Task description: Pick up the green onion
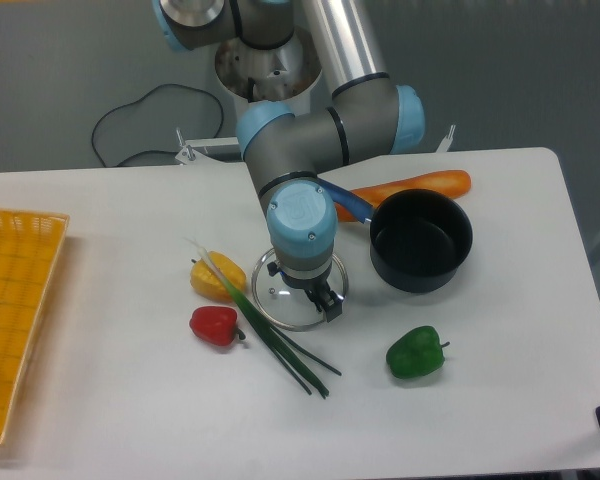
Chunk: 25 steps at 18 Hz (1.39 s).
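The green onion (pixel 265 328) lies on the white table, its pale end near the yellow pepper and its dark green leaves running down-right to about the table's middle front. It crosses the left edge of the glass pot lid (pixel 290 295). My gripper (pixel 326 303) hangs over the lid's right side, right of the onion and apart from it. The fingers point down and are spread wide open with nothing between them, but the arm's wrist hides most of them.
A yellow pepper (pixel 218 277) and a red pepper (pixel 214 325) sit left of the onion. A green bell pepper (pixel 416 352) sits right front. A black pot (pixel 421 240) and a carrot (pixel 420 186) lie behind. A yellow basket (pixel 15 300) stands at the left edge.
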Motion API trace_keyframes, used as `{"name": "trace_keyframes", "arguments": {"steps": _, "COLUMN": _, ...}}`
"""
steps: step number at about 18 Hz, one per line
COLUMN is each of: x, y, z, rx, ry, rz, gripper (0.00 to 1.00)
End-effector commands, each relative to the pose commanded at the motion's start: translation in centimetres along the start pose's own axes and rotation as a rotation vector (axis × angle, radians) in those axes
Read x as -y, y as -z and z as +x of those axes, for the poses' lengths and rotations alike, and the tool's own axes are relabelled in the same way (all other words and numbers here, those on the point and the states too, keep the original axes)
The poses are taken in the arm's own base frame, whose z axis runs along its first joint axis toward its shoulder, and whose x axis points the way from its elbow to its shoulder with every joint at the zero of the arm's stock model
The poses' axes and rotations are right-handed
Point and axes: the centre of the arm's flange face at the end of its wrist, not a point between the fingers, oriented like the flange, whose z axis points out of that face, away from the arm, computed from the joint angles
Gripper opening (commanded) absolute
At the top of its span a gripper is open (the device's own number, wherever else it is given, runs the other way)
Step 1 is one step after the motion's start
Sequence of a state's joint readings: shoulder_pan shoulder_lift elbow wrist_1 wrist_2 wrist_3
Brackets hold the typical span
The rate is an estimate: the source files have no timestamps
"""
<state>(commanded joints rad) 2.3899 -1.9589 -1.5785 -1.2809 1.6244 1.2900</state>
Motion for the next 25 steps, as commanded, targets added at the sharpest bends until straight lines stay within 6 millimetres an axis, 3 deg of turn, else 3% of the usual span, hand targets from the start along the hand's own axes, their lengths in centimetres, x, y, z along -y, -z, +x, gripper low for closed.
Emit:
{"name": "trace_keyframes", "arguments": {"steps": 8, "x": 0.07, "y": 1.00, "z": 0.02, "rx": 0.018, "ry": 0.004, "rz": 0.008, "gripper": 1.00}}
{"name": "trace_keyframes", "arguments": {"steps": 25, "x": 0.16, "y": 0.64, "z": 0.29, "rx": 0.012, "ry": 0.064, "rz": 0.043, "gripper": 1.00}}
